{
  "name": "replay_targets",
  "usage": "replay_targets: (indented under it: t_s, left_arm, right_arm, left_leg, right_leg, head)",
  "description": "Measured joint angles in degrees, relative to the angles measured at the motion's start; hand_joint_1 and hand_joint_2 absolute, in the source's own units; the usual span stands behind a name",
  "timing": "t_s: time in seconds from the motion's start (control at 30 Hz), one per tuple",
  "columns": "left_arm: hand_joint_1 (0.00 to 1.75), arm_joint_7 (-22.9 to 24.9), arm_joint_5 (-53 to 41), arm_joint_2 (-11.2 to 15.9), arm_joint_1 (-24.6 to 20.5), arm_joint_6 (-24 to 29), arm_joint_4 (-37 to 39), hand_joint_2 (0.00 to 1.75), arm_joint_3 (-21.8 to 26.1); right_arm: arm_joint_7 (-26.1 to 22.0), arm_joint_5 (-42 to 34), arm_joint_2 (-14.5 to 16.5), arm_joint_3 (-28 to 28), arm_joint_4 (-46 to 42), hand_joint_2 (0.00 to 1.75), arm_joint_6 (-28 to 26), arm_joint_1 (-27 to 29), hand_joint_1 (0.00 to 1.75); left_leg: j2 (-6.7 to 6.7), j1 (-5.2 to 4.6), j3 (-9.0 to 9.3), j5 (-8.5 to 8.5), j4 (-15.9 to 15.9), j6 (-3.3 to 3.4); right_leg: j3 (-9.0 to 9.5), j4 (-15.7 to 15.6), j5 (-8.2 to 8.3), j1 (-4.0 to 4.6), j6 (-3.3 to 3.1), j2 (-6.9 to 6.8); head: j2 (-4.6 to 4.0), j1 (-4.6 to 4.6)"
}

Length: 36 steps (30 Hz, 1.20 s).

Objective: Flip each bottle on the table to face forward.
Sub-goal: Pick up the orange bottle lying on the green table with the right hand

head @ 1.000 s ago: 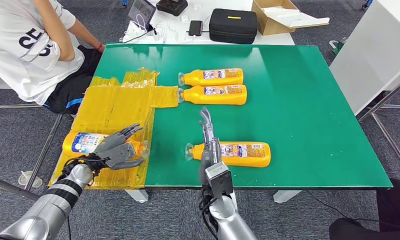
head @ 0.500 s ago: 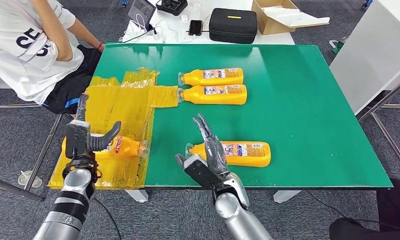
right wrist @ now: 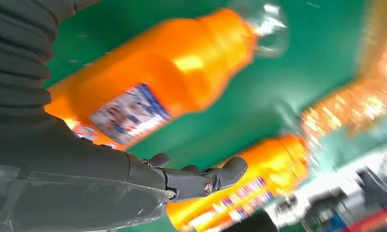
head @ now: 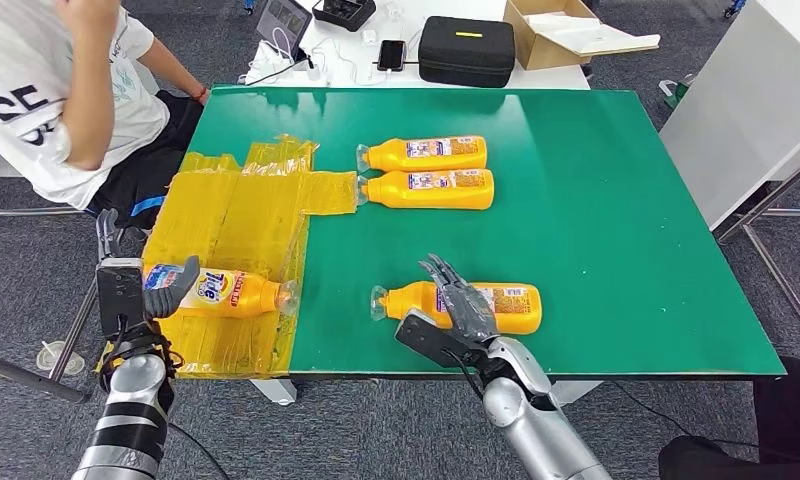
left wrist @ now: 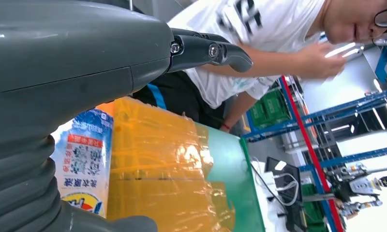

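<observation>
Four orange bottles lie on their sides. Two lie side by side at the back (head: 426,154) (head: 431,189), both with labels up. A third (head: 501,308) lies near the front edge; my right hand (head: 454,308) is spread over its middle with fingers apart, gripping nothing. The right wrist view shows that bottle (right wrist: 148,87) beyond the fingers (right wrist: 201,180). The fourth bottle (head: 226,293) lies on the yellow plastic sheet (head: 236,215), its blue and red front label up. My left hand (head: 131,290) is at its base, thumb held above it and fingers pointing up and away.
A person in a white shirt (head: 46,100) sits at the table's left corner, close to my left arm. Behind the green table (head: 596,200) are a black case (head: 466,50), a cardboard box (head: 566,30) and a phone. A white table (head: 746,100) stands to the right.
My left hand rolled the left bottle so its front label faces up, then drew back to its base. My right hand tipped from upright beside the near bottle down over it.
</observation>
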Motion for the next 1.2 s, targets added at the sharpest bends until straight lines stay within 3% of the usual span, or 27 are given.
replay_targets:
  t_s: [0.7,1.0,1.03,1.13,1.17,1.2]
  left_arm:
    - [0.0,0.0,-2.08,-0.54,-0.84,0.21,5.18,1.75,0.09]
    - [0.0,0.0,-2.45,-0.8,-1.61,-0.26,7.19,1.75,0.13]
    - [0.0,0.0,-2.51,-0.84,-1.7,-0.31,7.4,1.75,0.13]
    - [0.0,0.0,-2.59,-0.94,-2.17,-0.49,8.13,1.75,0.16]
    - [0.0,0.0,-2.61,-0.96,-2.36,-0.6,8.39,1.75,0.17]
    - [0.0,0.0,-2.63,-0.98,-2.57,-0.7,8.64,1.75,0.19]
  right_arm:
    - [6.1,2.5,-7.98,0.36,0.0,1.75,3.51,-1.59,0.0]
    - [8.65,2.79,-10.83,0.74,1.02,1.75,8.42,-4.03,0.0]
    - [8.75,2.66,-11.11,0.88,1.28,1.75,9.1,-4.35,0.23]
    - [8.69,1.73,-11.92,1.53,2.47,1.75,11.15,-5.5,1.39]
    - [8.5,1.26,-12.17,1.84,2.96,1.75,11.8,-5.93,1.6]
    - [8.23,0.81,-12.4,2.16,3.4,1.75,12.36,-6.35,1.67]
  left_leg:
    - [0.01,-0.01,0.0,0.0,0.01,0.0]
    - [0.02,0.0,0.01,0.0,0.01,0.0]
    - [0.02,0.0,0.01,0.0,0.01,0.0]
    - [0.02,0.0,0.03,0.0,0.01,0.01]
    - [0.02,0.0,0.05,0.01,0.01,0.01]
    - [0.02,0.0,0.08,0.01,0.01,0.01]
  right_leg:
    - [0.0,0.0,0.01,0.0,0.01,0.01]
    - [0.0,0.0,0.01,0.0,0.01,0.01]
    - [0.0,0.0,0.01,0.0,0.01,0.01]
    - [0.02,-0.01,0.01,0.0,0.01,0.01]
    - [0.04,-0.01,0.01,0.0,0.01,0.01]
    - [0.07,-0.02,0.02,0.0,0.02,0.01]
  head:
    - [0.01,-0.02]
    - [0.0,-0.01]
    - [0.0,-0.01]
    - [0.01,-0.01]
    - [0.01,-0.01]
    - [0.01,-0.01]
